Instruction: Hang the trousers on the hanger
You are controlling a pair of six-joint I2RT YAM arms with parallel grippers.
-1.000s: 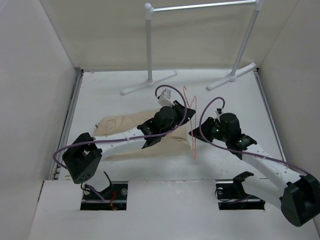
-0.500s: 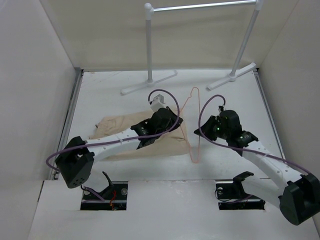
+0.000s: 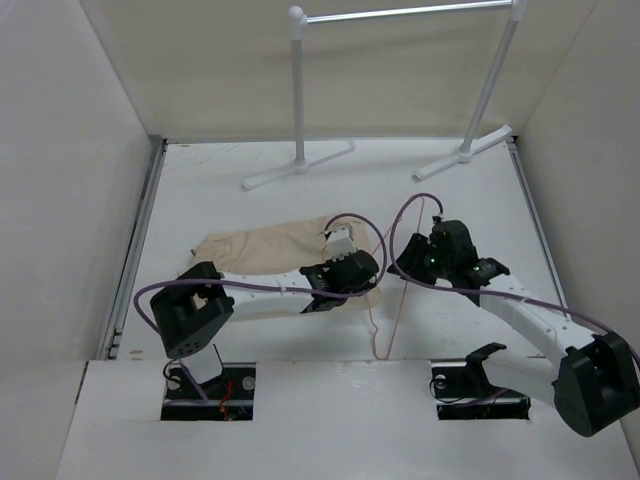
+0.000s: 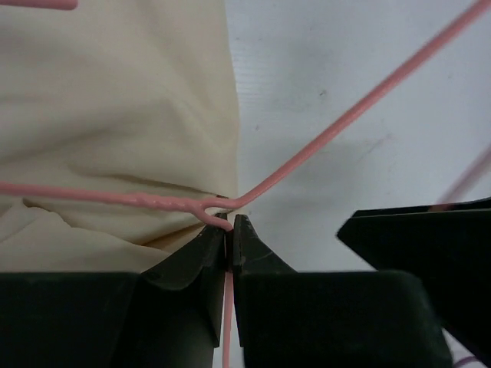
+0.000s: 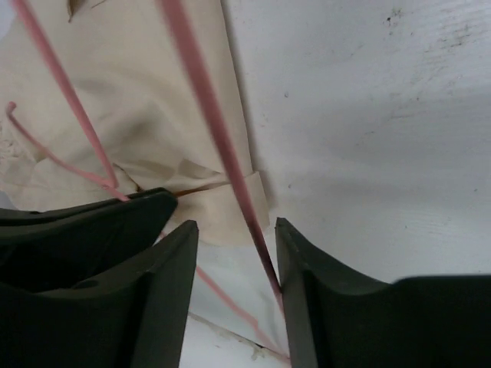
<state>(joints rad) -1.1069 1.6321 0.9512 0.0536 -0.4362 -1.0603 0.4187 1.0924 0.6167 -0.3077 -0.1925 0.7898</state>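
Pinching the thin pink wire hanger (image 4: 347,125) at a bend, the left hand (image 4: 230,230) has its two black fingers pressed together on the wire, right at the edge of the light beige cloth trousers (image 4: 115,115). The trousers lie on the white surface (image 3: 230,200), stretching leftward from that hand. The right hand (image 5: 234,224) sits just beside it. Its fingers (image 5: 307,276) are spread, and a straight run of the hanger's wire passes between them. In the top view the hanger reaches from both hands toward the near edge. A white tubular rack (image 3: 298,90) stands at the far end, well apart.
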